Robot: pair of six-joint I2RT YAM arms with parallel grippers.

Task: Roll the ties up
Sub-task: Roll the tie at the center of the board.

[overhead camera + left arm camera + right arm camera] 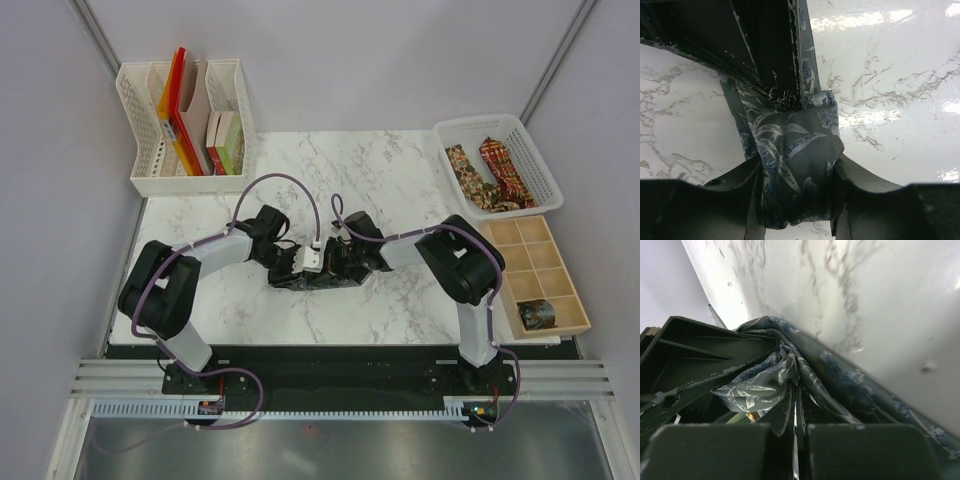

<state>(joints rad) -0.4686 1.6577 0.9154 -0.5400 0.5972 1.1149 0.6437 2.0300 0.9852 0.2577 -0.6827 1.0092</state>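
Observation:
The dark grey-green tie, with a pale leaf pattern, is bunched between both grippers at the middle of the marble table. My left gripper is shut on its folded, partly rolled end; in the top view it is here. My right gripper is shut on the same tie, its fingers nearly touching, and faces the left one. The tie's loose length trails along the table in the right wrist view. The brown-gold tie and the red tie lie in a white basket.
The white basket stands at the back right. A wooden compartment box at the right edge holds one rolled dark tie. A white file rack with coloured folders stands at the back left.

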